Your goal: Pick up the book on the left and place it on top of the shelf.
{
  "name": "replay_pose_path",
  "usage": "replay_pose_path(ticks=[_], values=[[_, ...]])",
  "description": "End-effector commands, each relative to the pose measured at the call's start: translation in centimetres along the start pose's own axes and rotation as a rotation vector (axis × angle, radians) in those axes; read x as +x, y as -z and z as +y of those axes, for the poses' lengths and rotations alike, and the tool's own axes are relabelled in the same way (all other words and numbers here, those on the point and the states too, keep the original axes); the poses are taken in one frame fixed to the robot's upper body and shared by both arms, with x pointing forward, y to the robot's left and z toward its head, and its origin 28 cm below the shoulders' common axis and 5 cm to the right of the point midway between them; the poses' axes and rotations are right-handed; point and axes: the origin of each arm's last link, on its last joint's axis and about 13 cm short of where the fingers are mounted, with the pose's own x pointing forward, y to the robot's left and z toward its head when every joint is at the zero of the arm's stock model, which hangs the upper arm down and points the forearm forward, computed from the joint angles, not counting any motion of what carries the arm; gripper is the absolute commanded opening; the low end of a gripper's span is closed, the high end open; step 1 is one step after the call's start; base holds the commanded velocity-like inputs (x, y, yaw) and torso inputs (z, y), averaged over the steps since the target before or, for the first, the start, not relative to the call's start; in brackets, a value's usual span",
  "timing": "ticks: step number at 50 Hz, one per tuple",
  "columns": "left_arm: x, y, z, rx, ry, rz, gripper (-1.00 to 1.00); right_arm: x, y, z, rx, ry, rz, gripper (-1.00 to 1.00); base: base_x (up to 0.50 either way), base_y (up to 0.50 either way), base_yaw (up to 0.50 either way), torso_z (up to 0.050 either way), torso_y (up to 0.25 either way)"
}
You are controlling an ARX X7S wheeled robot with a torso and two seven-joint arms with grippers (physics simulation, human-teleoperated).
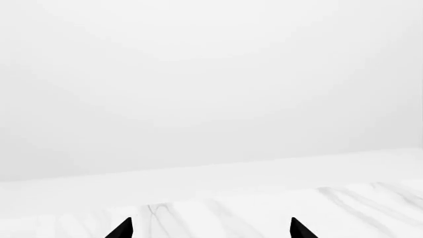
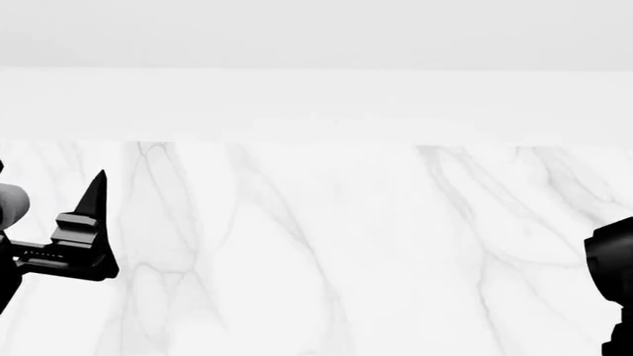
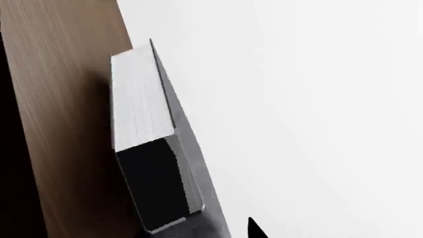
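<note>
The book (image 3: 142,99) shows only in the right wrist view: white page edges, a black end face and a dark grey cover. It lies flush against a brown wooden board of the shelf (image 3: 59,124). My right gripper (image 3: 213,229) is right at the book. One black fingertip (image 3: 255,230) shows beside the grey cover with a thin white gap between them; the other is hidden. My left gripper (image 1: 211,229) is open and empty over the marble table (image 1: 264,213). One of its fingers (image 2: 91,222) shows at the left of the head view. Book and shelf are out of the head view.
The white marble tabletop (image 2: 346,245) runs back to a plain white wall (image 2: 316,96). Part of my right arm (image 2: 613,274) shows at the head view's right edge. A dark gap (image 3: 13,148) lies beside the shelf board.
</note>
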Motion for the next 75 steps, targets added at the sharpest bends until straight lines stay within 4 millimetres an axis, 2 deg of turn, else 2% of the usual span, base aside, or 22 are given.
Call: replay_pose_path(ticks=[1, 14, 22, 27, 32, 36, 43, 63, 66, 68, 72, 74, 75], values=[[0.3, 0.1, 0.2, -0.014, -0.019, -0.008, 1.0, -0.4, -0.8, -0.7, -0.056, 0.134, -0.099, 1.0, 0.01, 0.0, 0.0, 0.0, 0.0], [0.4, 0.1, 0.1, -0.012, -0.016, -0.007, 1.0, -0.6, -1.1, -0.5, -0.053, 0.128, -0.133, 1.0, 0.0, 0.0, 0.0, 0.0, 0.0], [0.5, 0.2, 0.1, -0.013, -0.017, -0.003, 1.0, -1.4, -2.0, -0.1, -0.055, 0.078, -0.229, 1.0, 0.01, 0.0, 0.0, 0.0, 0.0], [0.6, 0.2, 0.0, -0.012, -0.012, 0.0, 1.0, -3.1, -3.8, -0.6, -0.017, 0.043, -0.354, 1.0, 0.01, 0.0, 0.0, 0.0, 0.0], [0.6, 0.2, 0.0, -0.011, -0.01, -0.001, 1.0, -6.2, -6.7, -1.8, 0.049, -0.021, -0.566, 1.0, 0.0, 0.0, 0.0, 0.0, 0.0], [0.6, 0.3, 0.1, -0.012, -0.011, -0.001, 1.0, -7.7, -7.9, -2.6, 0.073, -0.034, -0.657, 1.0, 0.0, 0.0, 0.0, 0.0, 0.0], [0.6, 0.3, 0.2, -0.014, -0.014, -0.001, 1.0, -8.5, -8.5, -3.0, 0.089, -0.037, -0.706, 1.0, 0.0, 0.0, 0.0, 0.0, 0.0], [0.7, 0.4, 0.1, -0.017, -0.01, 0.0, 1.0, -8.5, -8.3, -2.1, 0.089, -0.049, -0.726, 1.0, 0.0, 0.0, 0.0, 0.0, 0.0], [0.7, 0.4, 0.0, -0.019, -0.009, -0.003, 1.0, -8.9, -8.6, -1.4, 0.151, -0.122, -0.766, 1.0, 0.0, 0.0, 0.0, 0.0, 0.0], [0.7, 0.5, 0.0, -0.019, -0.008, -0.003, 1.0, -9.5, -8.9, -0.6, 0.28, -0.285, -0.774, 1.0, 0.0, 0.0, 0.0, 0.0, 0.0], [0.9, 0.7, -0.1, -0.022, -0.004, -0.002, 1.0, -10.0, -8.7, 1.7, 0.421, -0.502, -0.818, 1.0, 0.0, 0.0, 0.0, 0.0, 0.0], [0.9, 0.8, -0.1, -0.022, -0.002, -0.004, 1.0, -10.0, -8.0, 2.8, 0.521, -0.68, -0.796, 1.0, 0.0, 0.0, 0.0, 0.0, 0.0], [0.9, 0.8, -0.1, -0.023, -0.001, -0.005, 1.0, -9.5, -6.8, 3.5, 0.556, -0.793, -0.772, 1.0, 0.0, 0.0, 0.0, 0.0, 0.0]])
